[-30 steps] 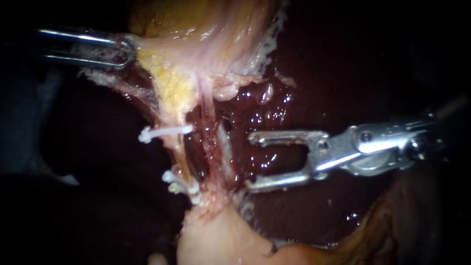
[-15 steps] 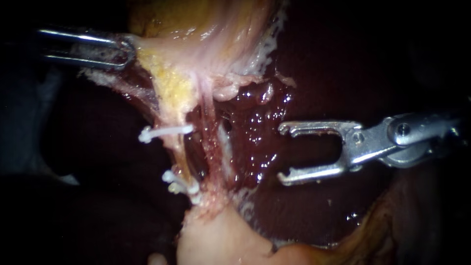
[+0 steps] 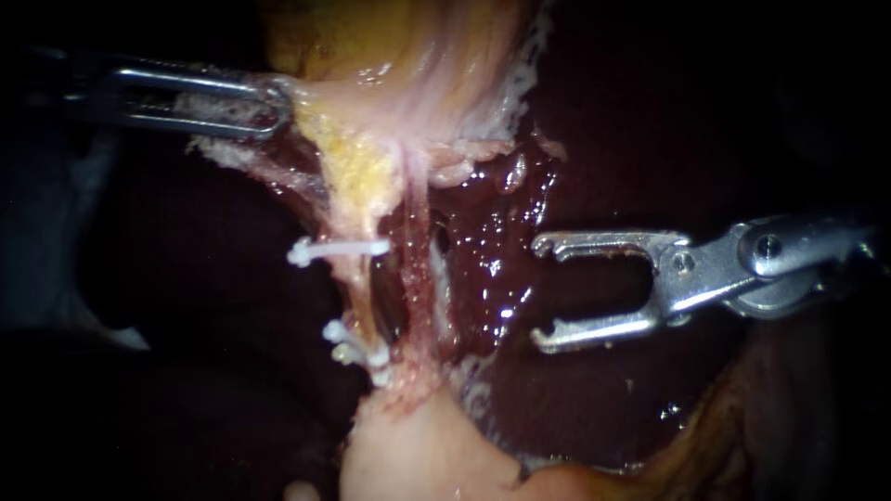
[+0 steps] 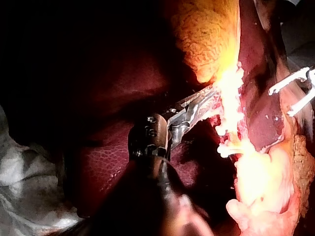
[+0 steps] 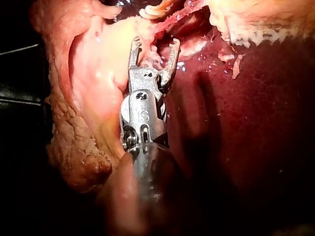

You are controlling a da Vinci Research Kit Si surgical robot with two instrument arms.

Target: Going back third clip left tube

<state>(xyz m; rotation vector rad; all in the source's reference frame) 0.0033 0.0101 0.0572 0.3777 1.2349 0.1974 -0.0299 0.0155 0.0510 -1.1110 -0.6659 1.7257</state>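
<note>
My left instrument is shut on the pale edge of the gallbladder and holds it up. Two tubes run down from there. The left tube carries one white clip high up and two white clips lower down. Beside it lies the reddish right tube. My right instrument stands off to the right over the liver, jaws open and empty. In the left wrist view my left instrument grips bright tissue. In the right wrist view my right instrument is open short of a clip.
Dark red, wet liver lies behind and below the right instrument. A pale lump of tissue sits at the foot of the tubes. Yellow fat covers the tissue just above the upper clip.
My right instrument has drawn back to the right, away from the tubes, its jaws still open. My left instrument has shifted right with the gallbladder edge, carrying the tubes and clips slightly right.
</note>
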